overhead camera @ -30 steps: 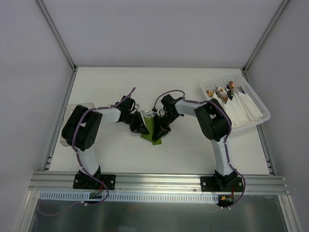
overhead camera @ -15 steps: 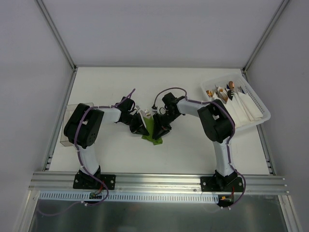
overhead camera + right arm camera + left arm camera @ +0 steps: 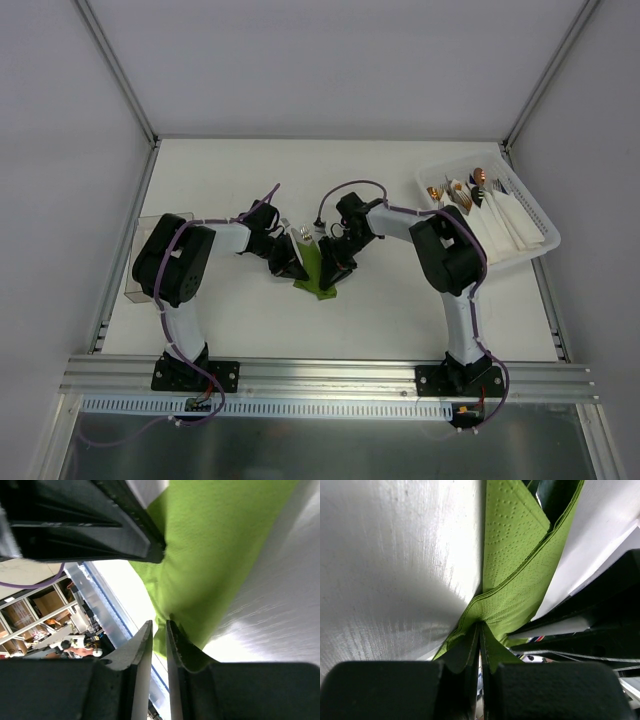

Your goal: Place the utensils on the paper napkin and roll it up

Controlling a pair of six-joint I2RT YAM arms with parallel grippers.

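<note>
From above, the left gripper (image 3: 289, 262) and right gripper (image 3: 336, 266) flank the paper napkin (image 3: 313, 272) mid-table, with the utensils (image 3: 303, 233) poking out of its far end.

Left wrist: the jaws are clamped on a napkin fold, probably so the roll cannot spring open.

Right wrist: the jaws stand a slit apart at the napkin's edge. I cannot tell whether they grip it.

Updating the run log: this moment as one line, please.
phase: rolling | left hand: shut on paper napkin | right hand: at napkin edge, grip unclear | utensils: heads show at far end
</note>
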